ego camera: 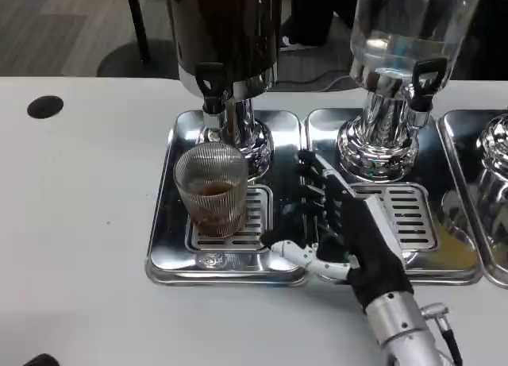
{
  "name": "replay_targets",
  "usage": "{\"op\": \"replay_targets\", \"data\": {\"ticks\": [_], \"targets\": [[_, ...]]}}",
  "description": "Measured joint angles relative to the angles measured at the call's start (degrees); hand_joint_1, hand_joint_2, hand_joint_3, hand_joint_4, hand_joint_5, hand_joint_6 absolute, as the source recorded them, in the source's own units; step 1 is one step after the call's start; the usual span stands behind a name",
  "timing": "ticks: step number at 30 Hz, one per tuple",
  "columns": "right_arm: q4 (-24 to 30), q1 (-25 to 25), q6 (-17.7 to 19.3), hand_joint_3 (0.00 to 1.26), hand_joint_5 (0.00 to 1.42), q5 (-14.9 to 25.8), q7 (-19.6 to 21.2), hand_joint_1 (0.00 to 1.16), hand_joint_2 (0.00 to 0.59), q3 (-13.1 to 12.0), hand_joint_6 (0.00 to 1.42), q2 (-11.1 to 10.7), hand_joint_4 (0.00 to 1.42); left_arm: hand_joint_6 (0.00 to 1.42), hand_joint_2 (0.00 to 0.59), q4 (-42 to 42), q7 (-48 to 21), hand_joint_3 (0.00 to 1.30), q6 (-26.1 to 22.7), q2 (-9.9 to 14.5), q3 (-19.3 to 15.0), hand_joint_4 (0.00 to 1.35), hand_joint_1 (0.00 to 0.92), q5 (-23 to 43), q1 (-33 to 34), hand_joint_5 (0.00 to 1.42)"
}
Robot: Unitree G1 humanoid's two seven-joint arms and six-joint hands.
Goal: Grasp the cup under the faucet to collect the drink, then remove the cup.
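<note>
Ribbed glass cup (212, 187) upright on slotted grate (238, 223) of left steel tray (163, 247), directly below black faucet (210, 84) of dark-drink dispenser (226, 32). Shallow brown liquid in cup bottom. Dispenser's chrome base (246, 140) just behind cup, at cup's 1 o'clock. Right hand (349, 231) at 3 o'clock from cup, apart from it, lying over seam between left tray and middle tray (452, 255). Fingers (317, 175) spread and stretched toward 11 o'clock, holding nothing; thumb (298, 255) reaching toward 9 o'clock along front rim of left tray, short of cup. Released, no contact with cup. Silver forearm (405, 326) running off toward 5 o'clock at picture's lower edge. Clear-water dispenser (405, 25) at 12 o'clock from hand, its own black tap (425, 80) above second grate (405, 215). Third tray (476, 175) with another chrome base (496, 140) cut off at right edge. White desk (79, 223) carrying all trays; dark round hole (44, 106) in desk at far 10 o'clock from cup. Small dark shape (36, 360) at lower left corner, too little visible to identify; left hand state cannot be told. Cup not tilted, resting fully on grate, near tray's front-left quarter.
</note>
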State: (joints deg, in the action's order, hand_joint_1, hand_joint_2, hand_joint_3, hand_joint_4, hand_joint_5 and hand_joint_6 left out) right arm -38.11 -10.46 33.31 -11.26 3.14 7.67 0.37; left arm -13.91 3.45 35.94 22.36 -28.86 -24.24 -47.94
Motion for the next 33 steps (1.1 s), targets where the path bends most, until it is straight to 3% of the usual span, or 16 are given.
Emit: {"op": "replay_targets", "data": {"ticks": [7,25,33], "targets": [[-1.83,-1.89,-0.22,0.12,0.23,-0.88,0.30,1.03,0.147,0.78,0.29,1.24,0.15,0.00,0.005,0.00,0.00,0.00,0.11,-0.31,-0.03,0.00,0.000,0.00,-0.71,0.00],[-3.50,-5.35,-1.03,0.11,0.23,-0.95,1.01,1.03,0.147,1.13,0.28,1.76,0.15,0.00,0.005,0.01,0.00,0.00,1.04,-0.93,-0.90,0.00,0.000,0.07,-0.91,0.00],[-5.13,-7.05,-1.22,0.11,0.23,-1.19,1.27,1.03,0.147,2.09,0.28,3.22,0.15,0.00,0.005,0.25,0.00,0.00,2.06,-1.24,-1.58,0.00,0.000,0.22,-1.52,0.00]]}}
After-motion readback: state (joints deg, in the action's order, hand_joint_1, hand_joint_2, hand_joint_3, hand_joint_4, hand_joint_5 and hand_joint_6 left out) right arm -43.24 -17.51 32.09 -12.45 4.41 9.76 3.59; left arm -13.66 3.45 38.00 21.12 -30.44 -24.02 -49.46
